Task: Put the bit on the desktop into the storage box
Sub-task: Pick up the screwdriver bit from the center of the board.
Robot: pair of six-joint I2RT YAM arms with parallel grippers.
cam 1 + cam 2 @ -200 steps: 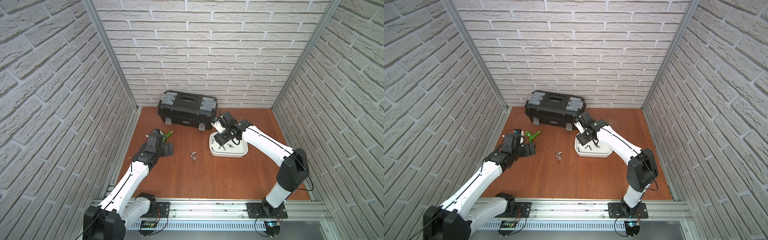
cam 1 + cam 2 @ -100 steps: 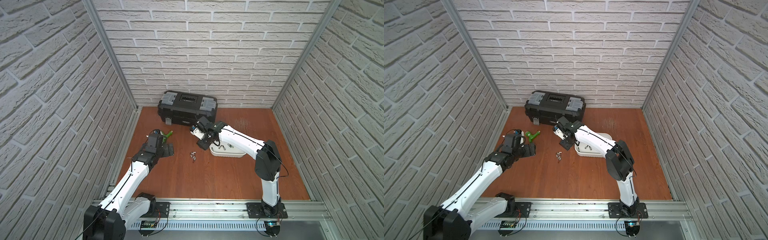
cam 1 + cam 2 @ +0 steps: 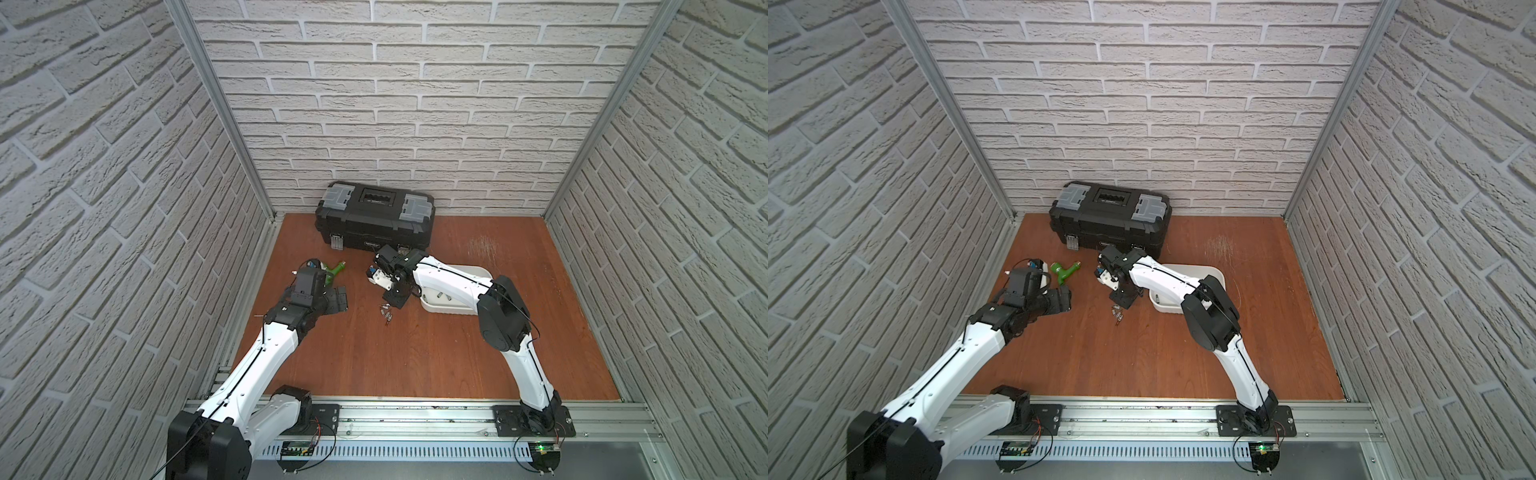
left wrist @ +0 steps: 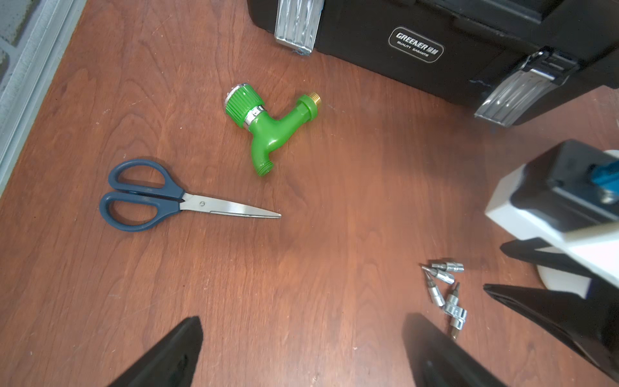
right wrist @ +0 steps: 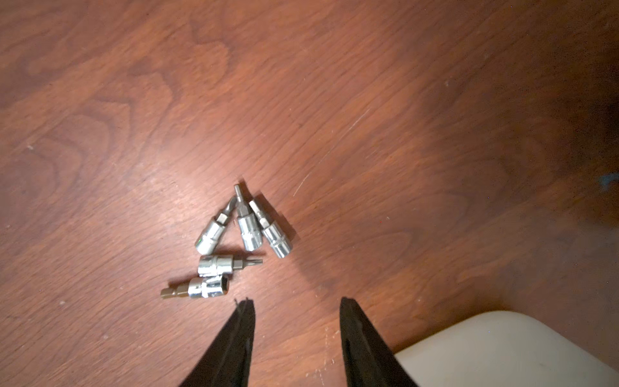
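Lying in a loose cluster on the desktop [image 5: 402, 100], five small chrome bits [image 5: 234, 248] touch or nearly touch one another: three fan out with their tips meeting, and two lie crosswise just beside them. All of them rest flat on the wood. The right gripper [image 5: 296, 303] hovers just beside the cluster, its two black fingers apart with only bare board between them and nothing held. One fingertip sits close to the outermost bit without touching it, as far as the right wrist view shows. The storage box [image 3: 473, 272] stands on the far side of that arm from the left arm, near the bits but apart from them. A few small metal pieces [image 3: 442, 296] lie on its floor. The left gripper [image 4: 303, 321] hangs off to the side of the cluster, apart from it, with its fingers spread wide and empty. Ahead of it lie blue-handled scissors [image 4: 160, 197], blades closed, and a green plastic tap [image 4: 268, 124]. A black toolbox [image 3: 374, 224] with grey lid compartments stands against the back brick wall
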